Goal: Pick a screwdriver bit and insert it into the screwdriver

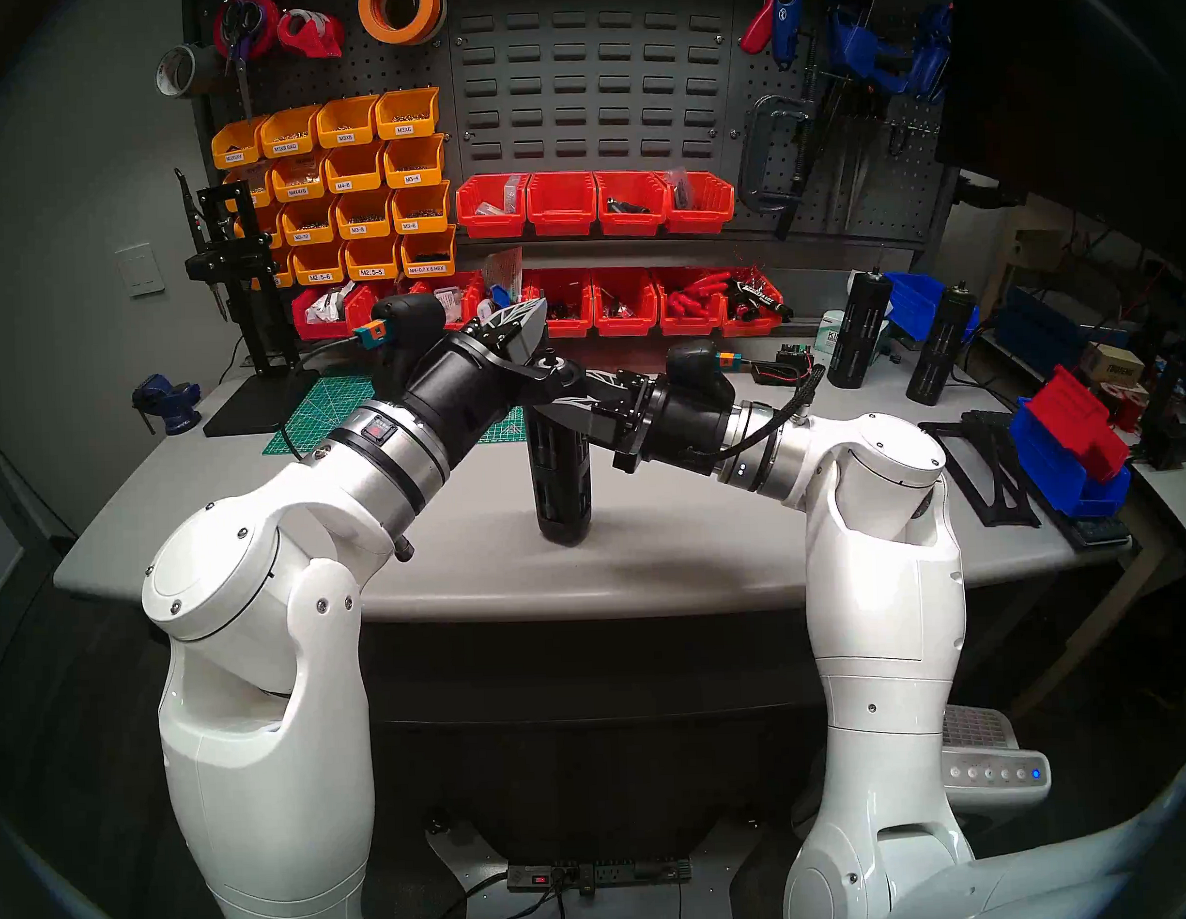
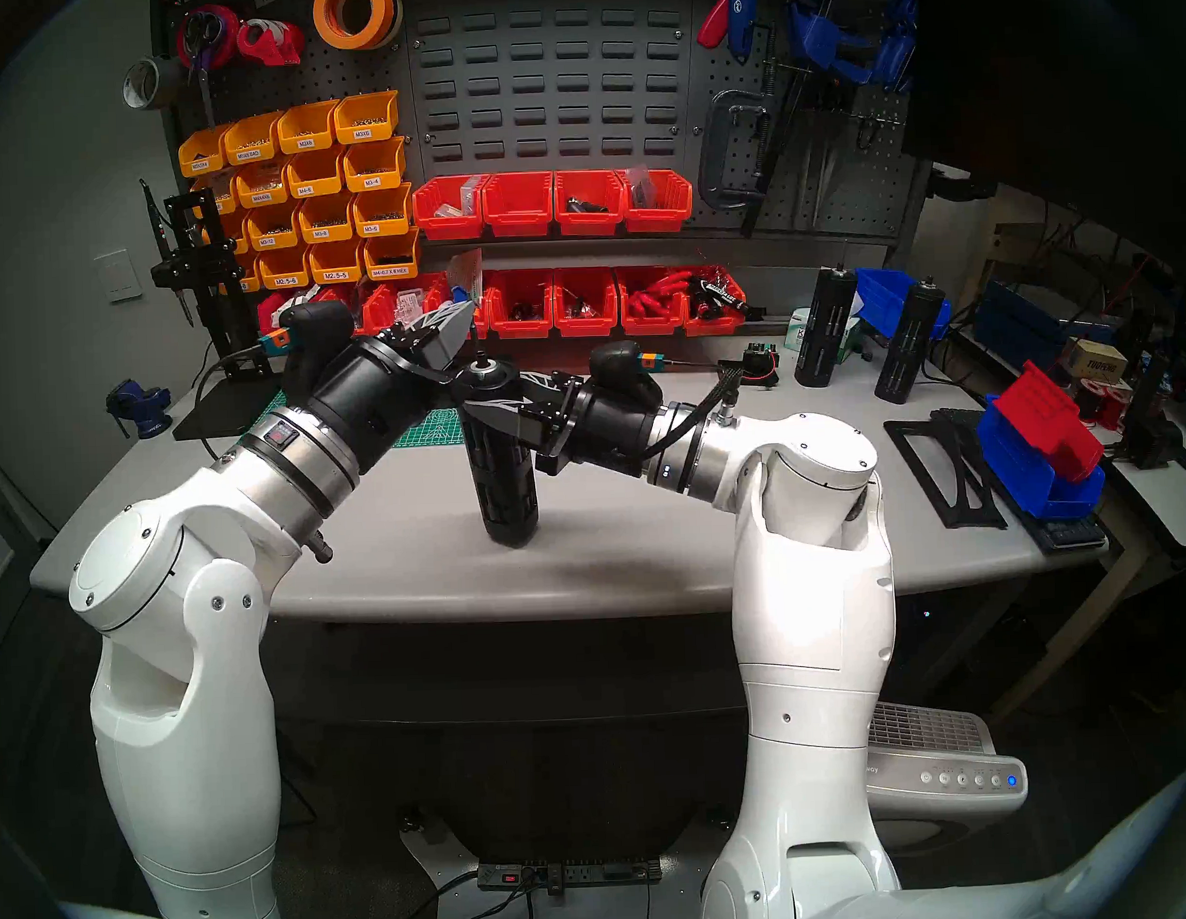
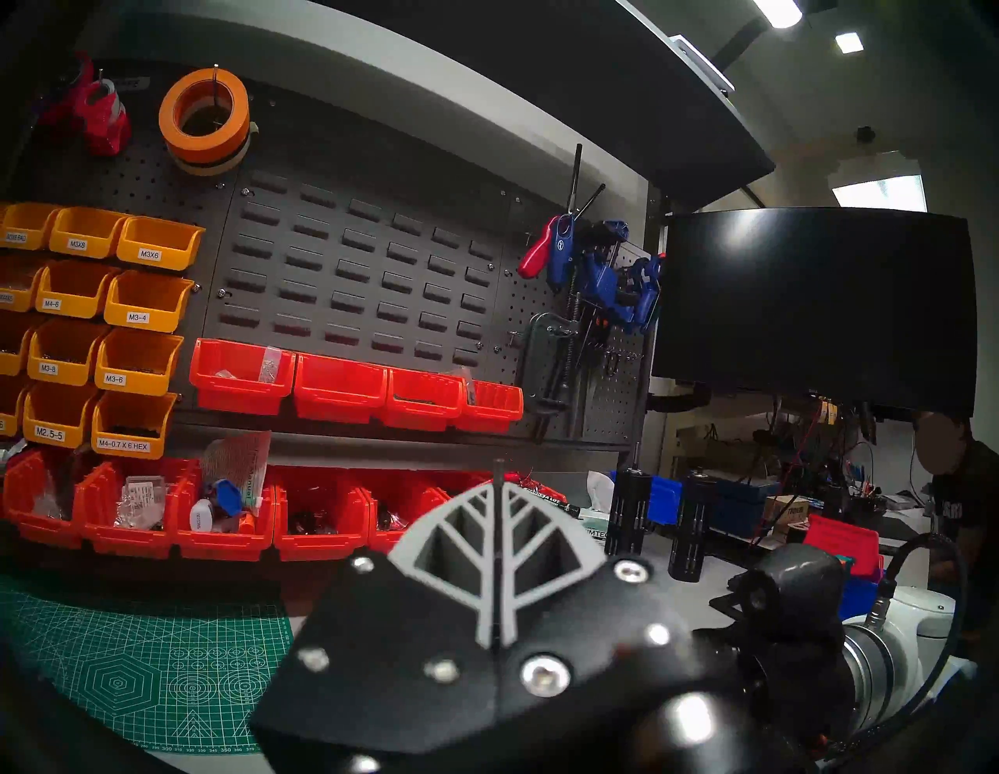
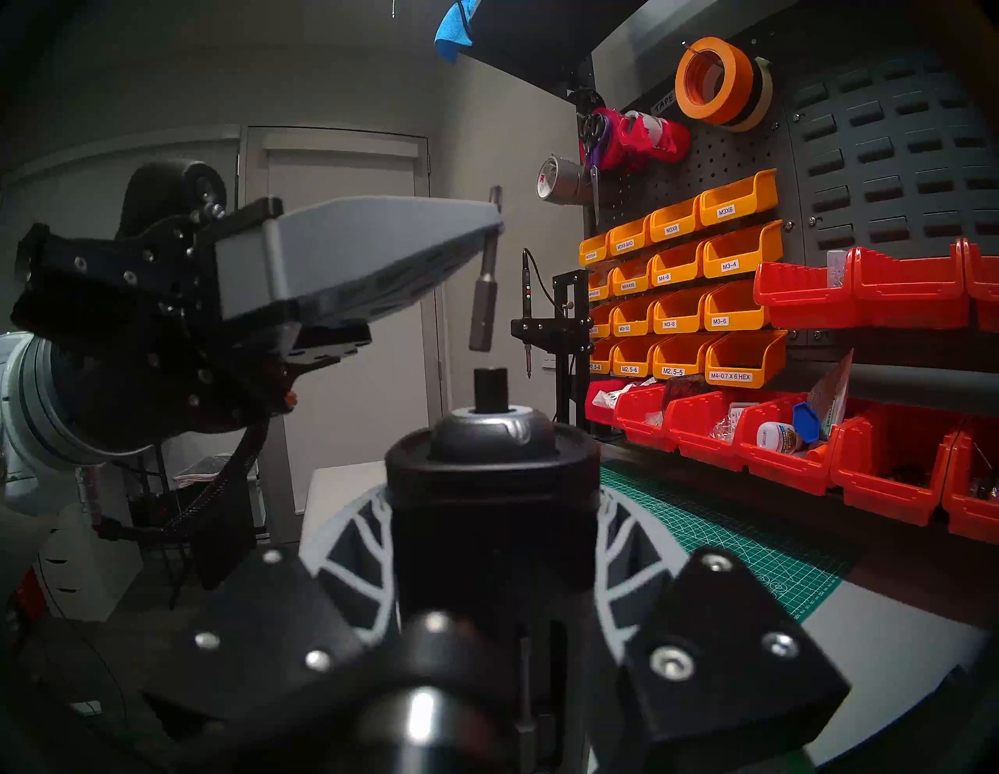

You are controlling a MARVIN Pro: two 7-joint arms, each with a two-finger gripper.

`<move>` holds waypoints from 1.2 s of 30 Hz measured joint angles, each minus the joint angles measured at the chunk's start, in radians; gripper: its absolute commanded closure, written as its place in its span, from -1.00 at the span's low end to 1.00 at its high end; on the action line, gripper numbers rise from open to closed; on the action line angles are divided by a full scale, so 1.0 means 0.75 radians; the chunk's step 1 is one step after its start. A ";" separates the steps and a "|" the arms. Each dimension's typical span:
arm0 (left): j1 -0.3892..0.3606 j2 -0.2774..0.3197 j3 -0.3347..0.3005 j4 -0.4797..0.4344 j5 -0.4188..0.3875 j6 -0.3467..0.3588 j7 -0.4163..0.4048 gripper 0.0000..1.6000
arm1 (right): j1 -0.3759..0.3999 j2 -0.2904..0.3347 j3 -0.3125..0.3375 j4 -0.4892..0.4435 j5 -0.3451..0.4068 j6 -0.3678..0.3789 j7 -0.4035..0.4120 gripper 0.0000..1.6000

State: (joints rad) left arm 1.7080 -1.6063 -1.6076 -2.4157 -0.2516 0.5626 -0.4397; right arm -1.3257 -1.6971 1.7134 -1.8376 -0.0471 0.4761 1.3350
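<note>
The screwdriver (image 1: 564, 476), a tall matte-black slotted cylinder, stands upright at the middle of the grey table. My right gripper (image 1: 551, 400) is shut on its upper part; in the right wrist view the fingers (image 4: 351, 540) flank its body (image 4: 486, 486). My left gripper (image 1: 539, 309) is shut on the screwdriver bit (image 4: 483, 302). The bit hangs nearly upright from the fingertips, slightly tilted. Its lower end is a small gap above the screwdriver's top nub (image 4: 491, 386). In the left wrist view the bit (image 3: 498, 467) shows as a thin dark pin between the closed fingers.
Two more black cylinders (image 1: 861, 332) (image 1: 942, 342) stand at the back right. A green cutting mat (image 1: 327, 411) lies at the back left, to the left of it a black stand with a pen-shaped tool (image 1: 235, 273). Red bins (image 1: 625, 306) line the back; blue and red bins (image 1: 1073, 445) sit far right.
</note>
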 measured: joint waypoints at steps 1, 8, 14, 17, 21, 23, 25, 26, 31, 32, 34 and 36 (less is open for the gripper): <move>0.000 0.000 0.000 0.000 0.000 0.000 0.000 1.00 | 0.000 0.000 0.000 0.000 0.000 0.000 0.000 1.00; -0.001 -0.001 0.001 0.000 0.000 0.000 0.000 1.00 | 0.003 -0.001 0.003 0.000 0.000 0.000 0.012 1.00; -0.001 -0.002 0.008 0.000 0.000 0.000 0.000 1.00 | 0.004 -0.002 0.004 0.000 0.001 0.000 0.022 1.00; -0.002 -0.002 0.012 0.001 0.000 0.000 -0.001 1.00 | 0.005 -0.003 0.005 0.000 0.001 0.000 0.025 1.00; -0.002 -0.002 0.015 0.001 0.000 0.000 -0.001 1.00 | 0.006 -0.004 0.006 0.000 0.001 0.000 0.025 1.00; -0.002 -0.002 0.016 0.001 0.000 0.000 -0.001 1.00 | 0.007 -0.004 0.006 0.000 0.001 0.000 0.025 1.00; -0.002 -0.002 0.016 0.001 0.001 0.000 -0.001 1.00 | 0.008 -0.004 0.007 0.000 0.001 0.000 0.025 1.00; -0.002 -0.002 0.016 0.001 0.001 0.000 -0.001 1.00 | 0.008 -0.005 0.007 0.001 0.001 0.000 0.025 1.00; -0.002 -0.003 0.018 0.000 0.001 0.000 -0.001 1.00 | 0.009 -0.006 0.010 0.004 0.001 -0.001 0.025 1.00; -0.002 -0.003 0.018 0.000 0.001 0.000 -0.001 1.00 | 0.010 -0.006 0.011 0.005 0.001 -0.002 0.025 1.00; -0.002 -0.003 0.018 0.000 0.001 0.000 -0.001 1.00 | 0.011 -0.006 0.012 0.006 0.001 -0.002 0.025 1.00; -0.002 -0.003 0.018 0.000 0.001 0.000 -0.001 1.00 | 0.012 -0.007 0.014 0.008 0.001 -0.003 0.025 1.00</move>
State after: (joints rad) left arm 1.7065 -1.6084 -1.5939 -2.4154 -0.2511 0.5626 -0.4407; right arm -1.3169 -1.7025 1.7236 -1.8318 -0.0466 0.4740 1.3537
